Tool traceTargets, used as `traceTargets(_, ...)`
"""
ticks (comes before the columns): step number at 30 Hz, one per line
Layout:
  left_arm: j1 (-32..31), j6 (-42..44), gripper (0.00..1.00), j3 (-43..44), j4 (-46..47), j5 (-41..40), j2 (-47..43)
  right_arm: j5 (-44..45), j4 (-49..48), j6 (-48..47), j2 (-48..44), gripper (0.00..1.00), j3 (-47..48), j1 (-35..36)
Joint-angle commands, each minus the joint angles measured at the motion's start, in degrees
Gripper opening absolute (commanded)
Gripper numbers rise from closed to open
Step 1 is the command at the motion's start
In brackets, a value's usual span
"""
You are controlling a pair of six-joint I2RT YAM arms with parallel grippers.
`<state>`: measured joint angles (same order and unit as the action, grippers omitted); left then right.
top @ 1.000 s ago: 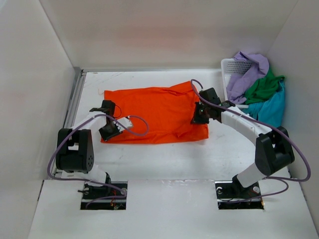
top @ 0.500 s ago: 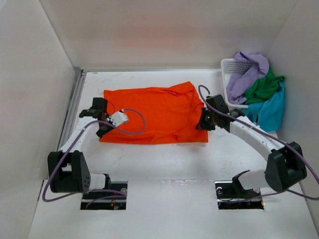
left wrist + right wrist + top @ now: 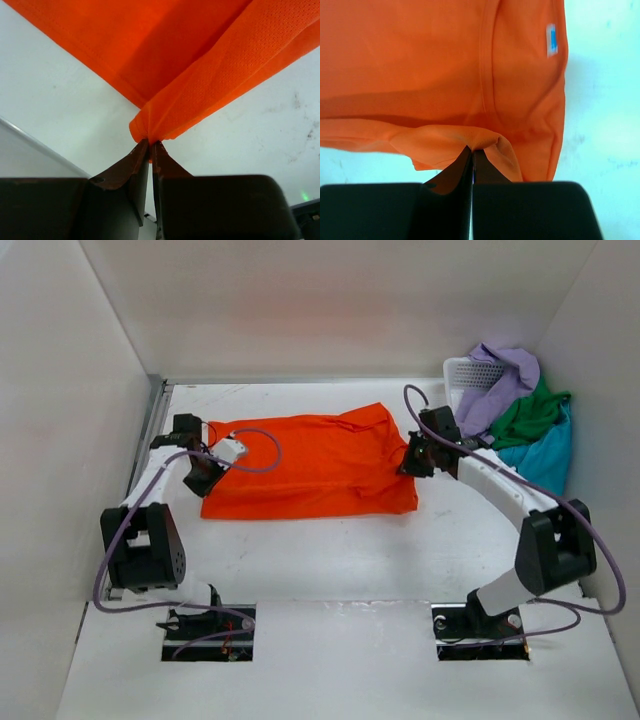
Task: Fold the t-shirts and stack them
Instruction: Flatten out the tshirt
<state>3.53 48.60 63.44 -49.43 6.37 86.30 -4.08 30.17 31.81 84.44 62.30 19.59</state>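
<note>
Orange cloth t-shirt (image 3: pixel 310 465) lies spread on the white table (image 3: pixel 330 555), spanning the gap between the two sets of jaws.

Left gripper (image 3: pixel 204 474): jaws pinched closed on a bunched corner of the orange fabric, which fans out beyond the tips.

Right gripper (image 3: pixel 412 462): jaws closed tight on a raised fold at the opposite end. A small blue label (image 3: pixel 551 40) sits beyond the tips, to their right.

Lavender shirt (image 3: pixel 497 380), dark green shirt (image 3: pixel 530 412) and teal shirt (image 3: pixel 547 457) are heaped over the white plastic mesh basket (image 3: pixel 463 370), just outboard of the right jaws.
</note>
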Motion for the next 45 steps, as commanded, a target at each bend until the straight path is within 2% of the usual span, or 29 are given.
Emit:
traceTargets(1,0.6,-3.9,0.06,3.8,0.3,4.4,3.9,0.6,-4.9,-2.3,5.6,0.00,6.3,-1.4)
traceTargets(6,0.8,-5.2,0.07,4.1,1.6,3.9,6.4,0.3,-3.7,-3.2,9.3,0.00,9.4,-1.3)
traceTargets(10,0.8,-5.1,0.06,3.0,1.2,3.8,3.6,0.6,-0.5,-3.2,6.2,0.00,8.5,-0.7)
traceTargets(12,0.7,-4.2,0.06,1.3,-0.2,3.5,-1.2,2.0,4.3,-1.5,-1.0,0.00,2.7,1.2)
traceTargets(15,0.1,-1.1,0.06,-3.1,-7.9,1.2,-9.3,1.9,9.4,5.7,-12.6,0.00,-9.6,6.4)
traceTargets(17,-0.8,0.3,0.05,-8.8,-14.1,0.5,-14.9,0.7,11.5,16.2,-22.7,0.00,-20.5,14.0)
traceTargets(19,-0.5,-0.2,0.05,-10.7,-14.3,1.2,-15.9,-0.3,10.4,19.3,-24.8,0.00,-22.8,16.1)
traceTargets(21,-0.4,-2.7,0.04,-9.7,-9.8,3.5,-13.3,-0.6,7.4,17.9,-23.1,0.00,-21.4,13.9)
traceTargets(22,-0.7,-4.5,0.04,-7.0,-7.5,4.3,-10.2,-1.6,4.5,14.0,-18.4,0.00,-16.6,9.7)
traceTargets(23,-1.2,-6.4,0.03,-1.3,-5.1,4.8,-5.0,-2.5,2.0,8.4,-10.3,0.00,-7.8,6.1)
traceTargets(25,-1.5,-8.9,0.02,10.1,-2.9,4.2,3.1,-2.4,2.3,1.8,0.6,0.00,6.4,3.2)
traceTargets(26,-0.9,-12.8,0.01,23.1,-1.4,3.0,10.1,-1.5,5.7,-2.5,9.5,0.00,22.2,0.7)
traceTargets(27,-0.8,-13.6,0.01,25.7,-1.2,2.7,11.2,-1.0,6.9,-3.2,11.5,0.00,26.3,0.2)
traceTargets(30,0.9,-23.4,0.01,57.7,1.2,0.7,20.4,5.1,15.2,-6.1,23.1,0.00,61.3,-2.2)
traceTargets(32,0.8,-25.5,0.02,64.8,5.9,0.3,19.4,9.4,16.9,-7.3,25.4,0.00,76.6,-2.9)
traceTargets(33,0.6,-25.4,0.03,62.8,10.4,0.0,15.9,10.9,16.2,-7.8,24.0,0.00,78.1,-2.9)
traceTargets(35,0.2,-24.5,0.03,56.6,14.7,0.0,11.0,12.5,14.2,-8.8,20.7,0.00,74.8,-2.6)
traceTargets(36,-0.1,-23.9,0.04,53.9,15.5,0.0,9.3,13.3,12.6,-9.3,17.8,0.00,70.2,-2.5)
traceTargets(37,-0.8,-21.4,0.04,46.5,16.3,0.0,5.4,13.9,10.5,-9.1,13.9,0.00,62.8,-2.0)
traceTargets(38,-1.0,-20.3,0.04,43.7,16.3,0.0,4.2,14.0,9.2,-8.9,12.1,0.00,58.9,-1.5)
traceTargets(41,-0.9,-15.1,0.05,27.9,15.9,-0.8,-2.6,15.2,3.8,-5.2,1.7,0.00,37.2,0.9)
traceTargets(42,-0.8,-14.9,0.05,26.9,15.7,-0.8,-3.1,15.3,3.4,-4.7,0.8,0.00,35.3,1.3)
traceTargets(45,0.1,-10.5,0.07,14.6,13.0,-1.3,-8.4,16.6,0.4,0.9,-7.4,0.00,15.6,6.8)
